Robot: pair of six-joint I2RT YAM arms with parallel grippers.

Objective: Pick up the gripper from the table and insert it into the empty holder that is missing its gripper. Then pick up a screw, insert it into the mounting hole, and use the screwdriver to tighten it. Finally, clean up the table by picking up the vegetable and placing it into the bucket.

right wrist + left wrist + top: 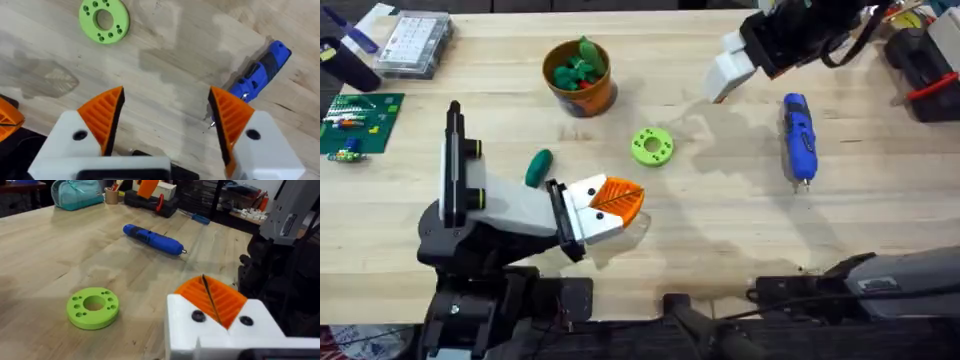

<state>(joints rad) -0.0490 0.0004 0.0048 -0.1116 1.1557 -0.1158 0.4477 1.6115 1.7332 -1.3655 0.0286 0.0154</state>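
Observation:
The blue screwdriver [798, 135] lies on the table [720, 230] at the right, also seen as the screwdriver [152, 238] and the screwdriver [260, 75]. The dark green vegetable [539, 167] rests left of centre, just behind my left arm. The orange bucket [580, 78] stands at the back and holds brighter green leafy toys. My left gripper [628, 200] [207, 295] sits low over the table's middle, its orange pads pressed together with nothing visible between them. My right gripper [723, 80] [167, 120] hovers open at the back right, above bare wood. The screw is out of view.
A lime-green ring [652, 146] [93, 308] [104, 20] lies between the two grippers. A clear parts box [415, 45] and a green circuit board [360, 122] sit at the far left. A black fixture with a red clamp [920, 65] stands at the back right.

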